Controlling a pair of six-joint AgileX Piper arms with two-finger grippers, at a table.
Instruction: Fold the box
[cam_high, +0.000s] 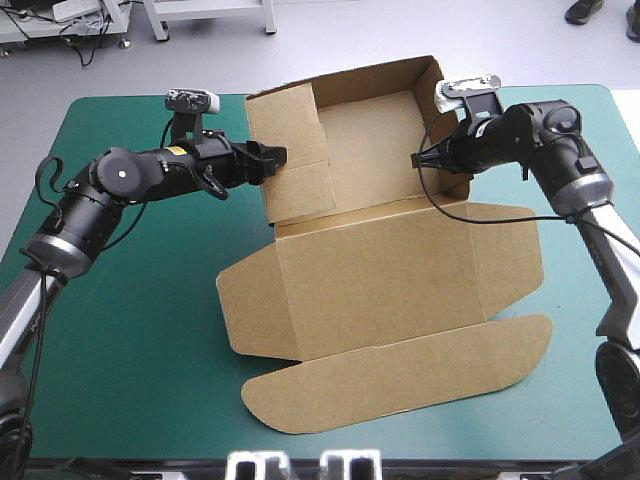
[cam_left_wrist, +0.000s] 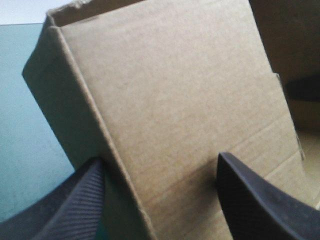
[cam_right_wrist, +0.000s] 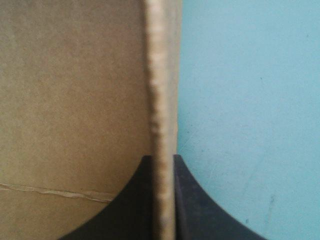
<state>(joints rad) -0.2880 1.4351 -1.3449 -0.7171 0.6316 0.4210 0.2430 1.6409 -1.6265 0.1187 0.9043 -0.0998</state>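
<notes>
Your box (cam_high: 400, 270) lies on the teal-green cover (cam_high: 130, 300) and is half built. Its tray (cam_high: 365, 135) has its walls up, and everything else is best placed from that tray. The lid (cam_high: 410, 255) lies flat on the near side of the tray, with its rounded tuck flap (cam_high: 400, 375) beyond that again.

Your right gripper (cam_right_wrist: 161, 157) is at the tray's right wall (cam_high: 432, 80). It is nipped all but closed on the wall's top edge, one finger inside the tray and one outside. I judge that this grip is there to steady the tray so it does not slide or twist.

Your left gripper (cam_left_wrist: 160, 159) is at the tray's left wall (cam_high: 295, 120). Its black fingers (cam_left_wrist: 75, 200) stand well apart and clamp nothing. One is outside the tray against the wall's outer face, the other over the panel folded inward. That straddle looks meant to press the doubled wall home.

My reading is that the left wall is not seated yet, as its inner panel leans rather than lying flush. Squeeze gently, since too much force could buckle the board or drag the tray against the right gripper's hold.
</notes>
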